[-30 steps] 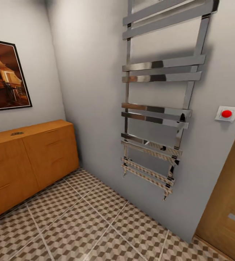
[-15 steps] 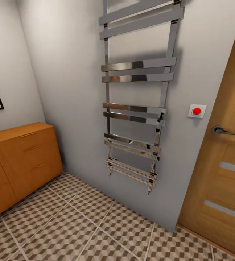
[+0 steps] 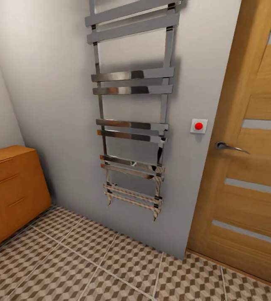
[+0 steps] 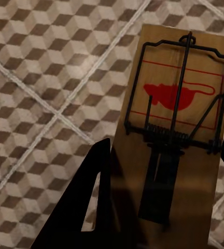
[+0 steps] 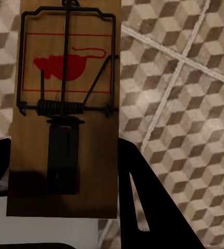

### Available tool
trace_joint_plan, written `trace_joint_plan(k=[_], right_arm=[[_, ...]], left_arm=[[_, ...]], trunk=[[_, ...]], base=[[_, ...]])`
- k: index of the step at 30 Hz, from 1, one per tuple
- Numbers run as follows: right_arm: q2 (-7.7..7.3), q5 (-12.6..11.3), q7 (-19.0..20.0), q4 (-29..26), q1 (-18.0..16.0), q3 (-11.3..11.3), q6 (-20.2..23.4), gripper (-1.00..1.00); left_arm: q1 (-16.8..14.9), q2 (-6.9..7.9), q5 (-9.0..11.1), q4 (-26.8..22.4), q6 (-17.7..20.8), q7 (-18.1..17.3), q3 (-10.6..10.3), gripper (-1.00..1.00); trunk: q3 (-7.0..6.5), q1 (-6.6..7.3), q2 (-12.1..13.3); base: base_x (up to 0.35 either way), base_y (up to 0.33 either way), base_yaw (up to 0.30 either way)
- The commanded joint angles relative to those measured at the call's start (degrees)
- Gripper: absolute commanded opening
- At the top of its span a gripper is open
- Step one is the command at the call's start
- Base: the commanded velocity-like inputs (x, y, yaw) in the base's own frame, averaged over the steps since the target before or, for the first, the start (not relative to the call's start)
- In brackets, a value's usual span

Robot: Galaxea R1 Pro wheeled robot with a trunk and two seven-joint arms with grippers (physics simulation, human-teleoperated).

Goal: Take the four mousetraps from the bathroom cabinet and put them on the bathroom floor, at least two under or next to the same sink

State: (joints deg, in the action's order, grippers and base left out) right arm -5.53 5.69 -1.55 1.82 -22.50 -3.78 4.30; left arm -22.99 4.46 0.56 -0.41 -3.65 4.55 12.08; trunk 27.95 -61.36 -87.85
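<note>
A wooden mousetrap (image 4: 174, 93) with dark wire and a red mouse print sits between the dark fingers of my left gripper (image 4: 164, 155), which is shut on it above the cube-patterned bathroom floor (image 4: 39, 78). My right gripper (image 5: 64, 150) is shut on a second mousetrap (image 5: 70, 62) over the same tiling (image 5: 184, 78). The right end of the orange-brown cabinet (image 3: 10, 188) shows at the head view's left edge, standing on the bathroom floor (image 3: 89, 267). The sink is out of view.
A tall chrome towel radiator (image 3: 131, 125) hangs on the grey wall ahead. To its right is a white switch with a red button (image 3: 198, 126), then a wooden door (image 3: 252, 167) with a metal handle (image 3: 227, 146).
The head camera has swung to the right: the cabinet slid toward the left edge, the framed picture left the view, and the wooden door came in on the right.
</note>
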Motion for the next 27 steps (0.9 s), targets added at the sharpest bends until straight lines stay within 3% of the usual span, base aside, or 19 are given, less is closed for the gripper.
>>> trace_joint_plan(k=[1, 27], right_arm=[[0.02, 0.38, -0.04, 0.11, -0.09, -0.4, 0.09, -1.0], [0.03, 0.38, -0.04, 0.11, -0.09, -0.41, 0.09, -1.0]], left_arm=[[-0.03, 0.01, -0.08, 0.06, -0.21, 0.2, 0.2, -1.0], [-0.03, -0.36, 0.45, 0.14, 0.35, 0.04, 0.19, -1.0]], trunk=[[0.06, 0.0, -0.03], [0.06, 0.0, -0.03]], base=[[0.0, 0.0, -0.294], [0.0, 0.0, -0.292]])
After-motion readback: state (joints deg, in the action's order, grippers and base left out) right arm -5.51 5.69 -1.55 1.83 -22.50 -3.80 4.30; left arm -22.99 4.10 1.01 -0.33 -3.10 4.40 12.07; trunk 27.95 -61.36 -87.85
